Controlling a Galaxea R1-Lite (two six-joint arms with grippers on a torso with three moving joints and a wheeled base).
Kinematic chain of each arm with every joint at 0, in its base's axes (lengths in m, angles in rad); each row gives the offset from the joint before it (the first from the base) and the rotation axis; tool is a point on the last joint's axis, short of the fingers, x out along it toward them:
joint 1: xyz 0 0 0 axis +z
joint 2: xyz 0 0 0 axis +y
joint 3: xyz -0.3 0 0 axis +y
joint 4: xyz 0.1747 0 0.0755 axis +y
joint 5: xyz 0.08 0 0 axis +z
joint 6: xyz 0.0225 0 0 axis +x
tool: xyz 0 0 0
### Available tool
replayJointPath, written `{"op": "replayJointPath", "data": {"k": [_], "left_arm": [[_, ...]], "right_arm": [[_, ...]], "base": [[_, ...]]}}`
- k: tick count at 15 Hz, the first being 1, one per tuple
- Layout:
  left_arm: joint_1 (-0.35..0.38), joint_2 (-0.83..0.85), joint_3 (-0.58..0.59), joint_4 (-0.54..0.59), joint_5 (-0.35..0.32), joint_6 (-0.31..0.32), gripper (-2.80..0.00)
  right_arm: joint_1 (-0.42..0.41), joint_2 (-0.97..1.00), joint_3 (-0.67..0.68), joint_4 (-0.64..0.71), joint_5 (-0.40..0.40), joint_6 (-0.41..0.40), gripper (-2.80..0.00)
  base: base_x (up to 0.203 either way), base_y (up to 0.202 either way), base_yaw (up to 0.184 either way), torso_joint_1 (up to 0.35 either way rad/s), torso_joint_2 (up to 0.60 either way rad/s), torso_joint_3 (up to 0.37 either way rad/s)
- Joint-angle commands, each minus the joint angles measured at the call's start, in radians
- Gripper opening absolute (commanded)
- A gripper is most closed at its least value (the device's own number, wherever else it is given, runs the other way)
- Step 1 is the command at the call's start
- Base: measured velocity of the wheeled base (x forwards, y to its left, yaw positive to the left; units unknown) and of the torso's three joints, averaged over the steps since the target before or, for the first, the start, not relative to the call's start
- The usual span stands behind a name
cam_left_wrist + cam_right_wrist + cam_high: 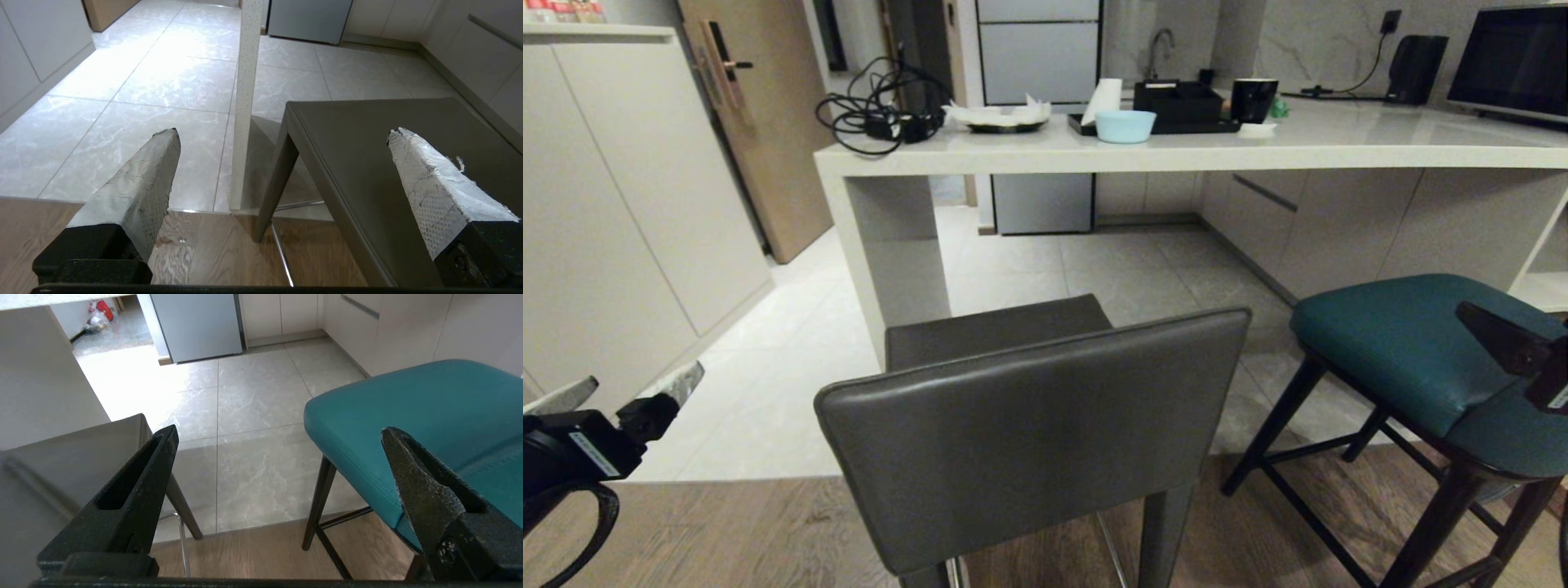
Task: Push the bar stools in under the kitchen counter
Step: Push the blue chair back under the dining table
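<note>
Approach step: left gripper (621,390) and right gripper (278,435), jaws spread and empty, must next press the dark grey square-backed leather stool (1029,425) under the pale stone worktop (1094,151).

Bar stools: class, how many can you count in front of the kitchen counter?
2. The dark grey stool stands nearest, centre, before the counter; the teal stool stands to its right. Neither is tucked under yet. More could sit outside the view.
</note>
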Motion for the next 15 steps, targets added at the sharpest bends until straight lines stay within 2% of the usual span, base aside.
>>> {"op": "replayJointPath", "data": {"k": [1,3,5,6,8,9,10,11,12,15], "left_arm": [[-0.005,-0.101,0.006,0.016,-0.003,0.001,0.00],[-0.007,-0.193,0.000,0.053,-0.034,0.002,0.00],[-0.007,-0.313,-0.007,0.127,-0.100,0.002,0.00],[-0.007,-0.390,-0.019,0.192,-0.127,0.002,0.00],[-0.008,-0.551,-0.077,0.399,-0.185,0.001,0.00],[-0.012,-0.616,-0.116,0.519,-0.228,-0.003,0.00],[-0.024,-0.677,-0.170,0.630,-0.307,-0.021,0.00],[-0.055,-0.711,-0.230,0.697,-0.411,-0.068,0.00],[-0.095,-0.719,-0.263,0.721,-0.462,-0.102,0.00],[-0.209,-0.744,-0.311,0.755,-0.500,-0.116,0.00]], "right_arm": [[-0.002,-0.099,0.012,0.015,-0.001,-0.003,0.00],[-0.002,-0.179,0.002,0.071,0.000,-0.015,0.00],[-0.006,-0.274,-0.032,0.170,0.002,-0.036,0.00],[-0.014,-0.323,-0.050,0.221,0.005,-0.047,0.00],[-0.041,-0.406,-0.083,0.301,0.037,-0.069,0.00],[-0.051,-0.439,-0.101,0.337,0.063,-0.072,0.00],[-0.058,-0.474,-0.124,0.380,0.093,-0.073,0.00],[-0.060,-0.508,-0.143,0.424,0.125,-0.072,0.00],[-0.060,-0.536,-0.152,0.456,0.156,-0.071,0.00],[-0.058,-0.625,-0.156,0.534,0.335,-0.067,0.00]], "base": [[0.000,0.000,0.000,0.000,0.00,0.000],[0.000,0.000,0.000,0.000,0.00,0.000],[0.000,0.000,0.000,0.000,0.00,0.000],[0.000,0.000,0.000,0.000,0.00,0.000],[0.000,0.000,0.000,0.000,0.00,0.000],[0.000,0.000,0.000,0.000,0.00,0.000],[0.000,0.000,0.000,0.000,0.00,0.000],[0.000,0.000,0.000,0.000,0.00,0.000],[0.000,0.000,0.000,0.000,0.00,0.000],[0.000,0.000,0.000,0.000,0.00,0.000]]}}
